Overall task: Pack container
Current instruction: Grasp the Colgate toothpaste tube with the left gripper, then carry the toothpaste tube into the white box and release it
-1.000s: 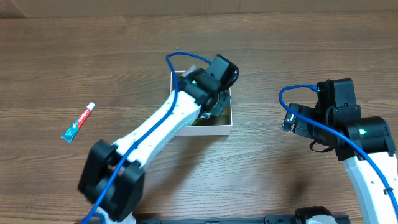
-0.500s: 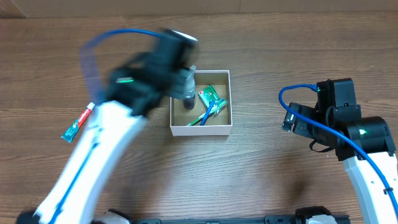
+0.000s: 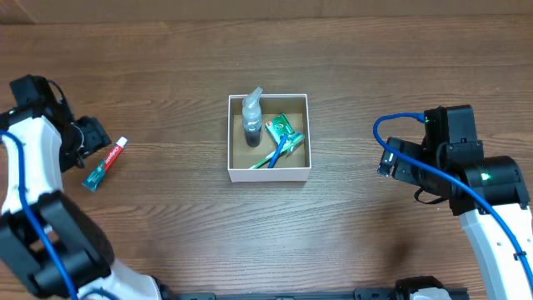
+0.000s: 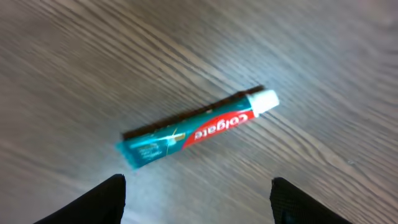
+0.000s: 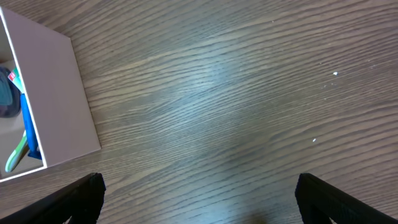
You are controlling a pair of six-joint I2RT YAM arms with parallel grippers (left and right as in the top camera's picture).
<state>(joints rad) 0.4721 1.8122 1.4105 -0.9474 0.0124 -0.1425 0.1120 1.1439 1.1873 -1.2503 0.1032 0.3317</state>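
The counter (image 3: 375,50) is seen as brown wood-grain, matte, w/ fine streaks. The container (image 3: 268,174) is set near the counter's ctr: square, shallow, thin white walls, brown cardboard floor.

Contents, per overhead view:
- A small spray bottle (image 3: 252,121) is stood upright at the left side, clear plastic w/ a dark lower part, nozzle up.
- A green packet (image 3: 281,127) is lodged in the far-right part; its print can't be read.
- Two slim items, one blue and one green, are laid diagonally across the near-right part, their upper ends met by the packet.

A toothpaste tube (image 4: 199,127) is laid flat on the counter, well left of the container. It is a soft tube w/ a teal crimped end, red band and white cap. "Colgate" is read in white on the red band in the left wrist view.

The left claw (image 4: 199,205) is held just beside the tube, black fingers spread wide, nothing btwn them.

The right claw (image 5: 199,202) is held over bare counter, right of the container and apart from it, released and spread wide, nothing gripped. The container's outer wall and a bit of the two slim items are caught at the left edge of the right wrist view.
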